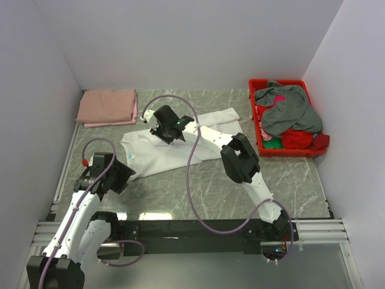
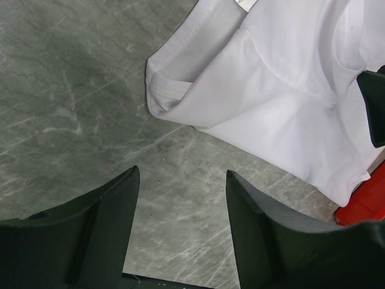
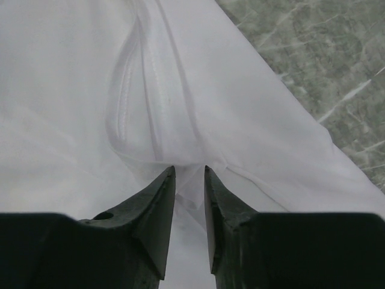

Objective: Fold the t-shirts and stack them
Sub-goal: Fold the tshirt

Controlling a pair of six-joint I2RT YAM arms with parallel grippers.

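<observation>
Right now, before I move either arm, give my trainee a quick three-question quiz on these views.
1. True or false: the left hand grips the white t-shirt.
2. Which hand pinches the white t-shirt? A: the left hand. B: the right hand. C: neither.
3. Fill in: the folded pink t-shirt lies at the table's far ____ corner.
Key: 1 false, it is open over bare table; 2 C; 3 left.

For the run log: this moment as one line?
left gripper open over table; right gripper part open over white t-shirt; pink t-shirt folded, far left; grey t-shirt in red bin
</observation>
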